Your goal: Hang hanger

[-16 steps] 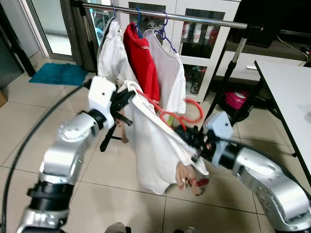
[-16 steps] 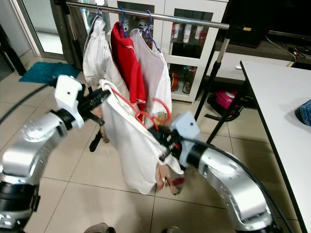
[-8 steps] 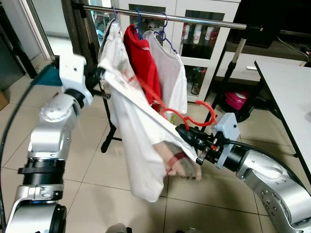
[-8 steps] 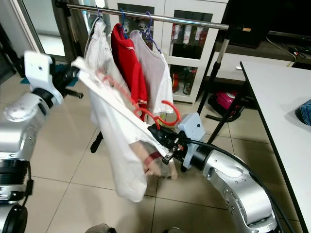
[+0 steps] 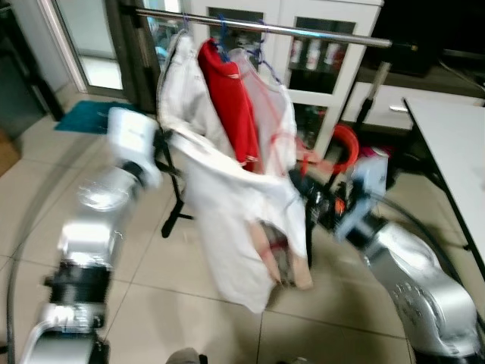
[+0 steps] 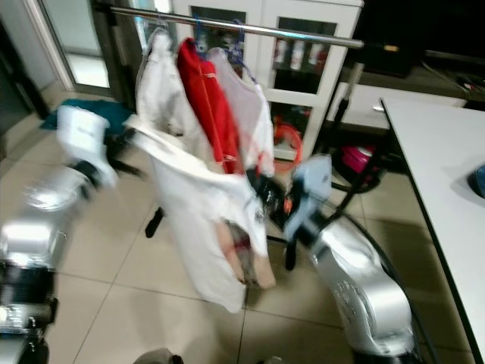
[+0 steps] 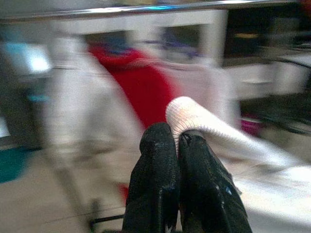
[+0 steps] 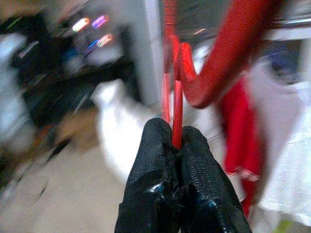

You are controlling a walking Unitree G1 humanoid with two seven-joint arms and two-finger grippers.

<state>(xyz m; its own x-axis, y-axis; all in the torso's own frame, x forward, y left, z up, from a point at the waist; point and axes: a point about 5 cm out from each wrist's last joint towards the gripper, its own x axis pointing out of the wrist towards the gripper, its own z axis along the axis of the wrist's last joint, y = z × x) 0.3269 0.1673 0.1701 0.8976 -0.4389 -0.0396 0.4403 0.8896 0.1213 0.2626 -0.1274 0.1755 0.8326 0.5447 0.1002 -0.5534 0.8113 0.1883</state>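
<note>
While both head views are blurred, the red hanger [image 5: 342, 148] shows low and to the right of the clothes rail [image 5: 303, 30], not yet on it; its thick curved hook rises above the right gripper [image 8: 176, 141], and its long axis slants from that gripper up and leftward above the collar of a white shirt [image 5: 242, 227]; in the right wrist view the hook arches upward and thin red wire runs down between the black fingers [image 8: 155, 155], which are pressed together on it; the left gripper [image 7: 176, 141] is clamped on a rolled edge of the white shirt, holding it out to the left near the rail's stand; the shirt drapes between the two arms and hangs towards the tiled floor [image 5: 151, 303]; behind it a white garment [image 5: 178, 83], a red top [image 5: 231, 106] and a pale shirt [image 5: 276, 106] hang from the rail; a white table [image 5: 455, 144] stands at the right.
</note>
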